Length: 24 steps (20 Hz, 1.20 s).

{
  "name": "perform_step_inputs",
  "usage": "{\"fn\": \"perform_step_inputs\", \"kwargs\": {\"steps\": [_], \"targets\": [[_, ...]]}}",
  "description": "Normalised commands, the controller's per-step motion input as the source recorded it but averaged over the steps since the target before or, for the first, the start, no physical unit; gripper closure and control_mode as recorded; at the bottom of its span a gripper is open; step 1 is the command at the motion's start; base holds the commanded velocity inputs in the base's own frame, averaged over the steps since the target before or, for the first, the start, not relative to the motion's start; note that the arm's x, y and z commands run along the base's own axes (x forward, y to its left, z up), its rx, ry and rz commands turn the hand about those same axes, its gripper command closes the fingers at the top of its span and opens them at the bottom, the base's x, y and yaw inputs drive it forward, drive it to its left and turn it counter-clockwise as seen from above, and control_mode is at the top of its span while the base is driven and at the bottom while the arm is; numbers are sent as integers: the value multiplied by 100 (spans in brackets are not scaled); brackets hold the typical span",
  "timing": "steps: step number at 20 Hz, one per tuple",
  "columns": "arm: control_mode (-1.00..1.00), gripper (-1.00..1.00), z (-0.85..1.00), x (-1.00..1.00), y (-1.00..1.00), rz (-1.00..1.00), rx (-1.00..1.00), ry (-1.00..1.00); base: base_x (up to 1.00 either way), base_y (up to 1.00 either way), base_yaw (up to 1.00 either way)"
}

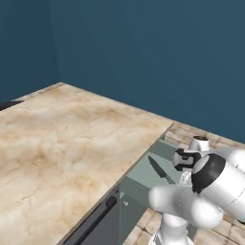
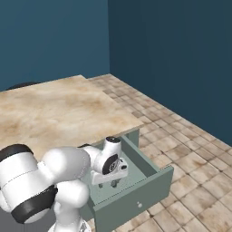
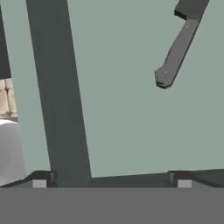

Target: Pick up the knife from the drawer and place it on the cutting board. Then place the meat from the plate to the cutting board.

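Note:
The drawer (image 2: 136,205) stands pulled out from under the counter, a grey-green box. The knife (image 1: 160,170) lies on its floor, dark blade pointing away from the arm. In the hand view the knife (image 3: 175,54) shows its dark handle at the upper right, apart from my fingers. My gripper (image 2: 113,182) hangs open above the drawer, well clear of its floor, with nothing between the fingertips (image 3: 183,180). My gripper (image 3: 111,181) looks down at the drawer floor. The cutting board, the meat and the plate are out of view.
A wide marble counter (image 1: 62,143) spreads to the left of the drawer. Tiled floor (image 2: 190,149) lies to the right, with blue walls behind. A dark cabinet front with a bar handle (image 1: 98,220) sits under the counter edge.

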Motion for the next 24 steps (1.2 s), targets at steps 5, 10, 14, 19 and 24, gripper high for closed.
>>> {"fn": "perform_step_inputs", "kwargs": {"steps": [5,10,14,19,24], "targets": [[-100,-100,-6,72,0,0,4,2,0,0,0],[-100,-100,-16,61,0,0,6,2,0,0,0],[-100,-100,-25,42,0,0,6,4,0,0,0],[-100,-100,-31,38,0,0,3,5,0,0,0],[-100,-100,-33,34,0,0,0,5,0,0,0]]}}
